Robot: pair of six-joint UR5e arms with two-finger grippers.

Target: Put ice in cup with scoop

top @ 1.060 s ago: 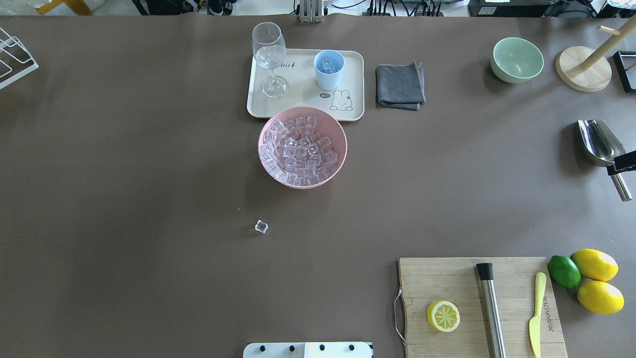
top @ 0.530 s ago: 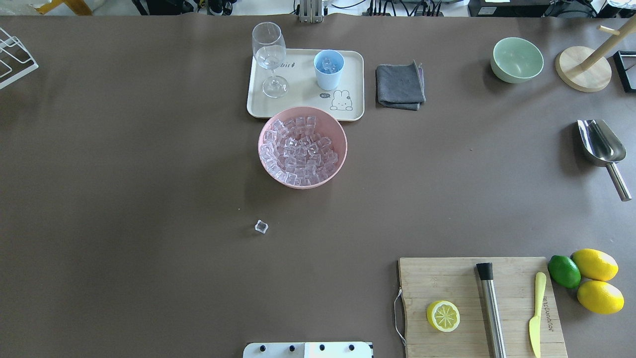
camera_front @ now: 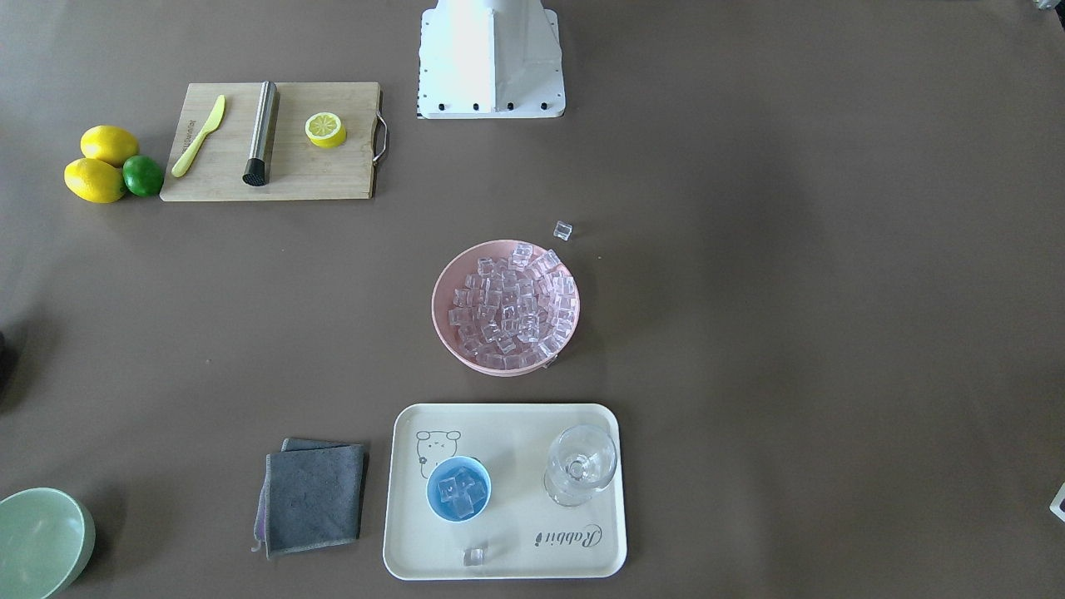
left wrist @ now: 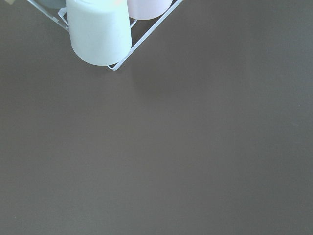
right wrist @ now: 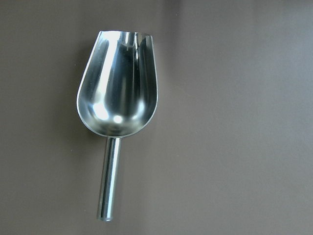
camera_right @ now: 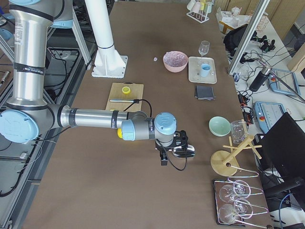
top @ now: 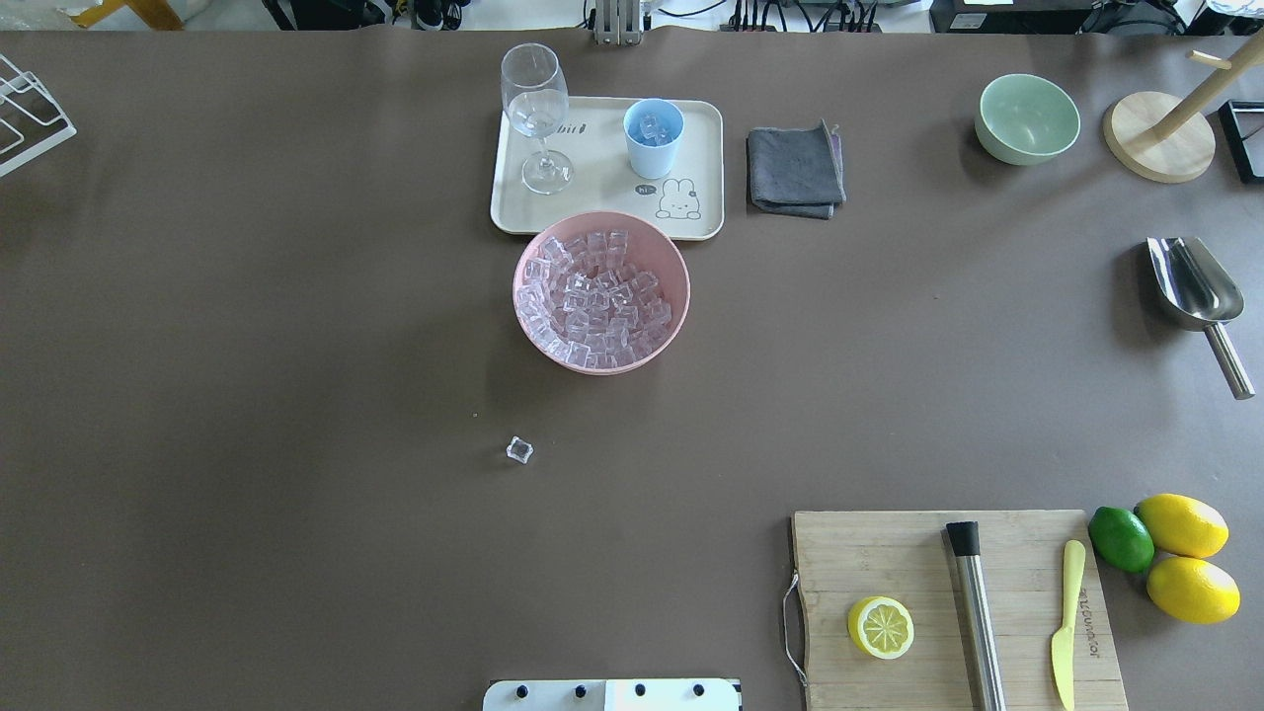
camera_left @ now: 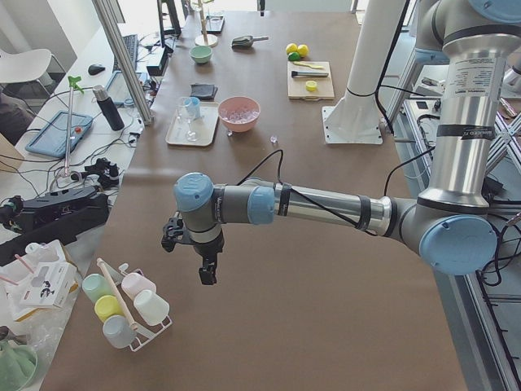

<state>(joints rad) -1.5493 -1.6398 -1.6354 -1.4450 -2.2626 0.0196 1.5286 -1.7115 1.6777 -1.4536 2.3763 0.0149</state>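
The silver scoop (top: 1193,286) lies empty on the table at the far right, and it fills the right wrist view (right wrist: 117,93). The light-blue cup (top: 653,136) stands on a cream tray (top: 602,193) with a few cubes inside. The ice (top: 597,296) is heaped in a pink bowl (top: 671,262). One stray cube (top: 519,450) lies on the table and another on the tray (camera_front: 474,556). My right gripper (camera_right: 177,143) hovers above the scoop. My left gripper (camera_left: 183,240) hangs over the table's left end. I cannot tell whether either is open or shut.
A wine glass (top: 536,109) stands on the tray beside the cup. A grey cloth (top: 795,170), a green bowl (top: 1027,118) and a wooden stand (top: 1160,133) are at the back right. A cutting board (top: 918,553) and lemons (top: 1183,525) are front right. A cup rack (left wrist: 100,29) is near the left gripper.
My right gripper, which was at the scoop's handle, has drawn back out of the overhead view. The scoop stays lying where it was.
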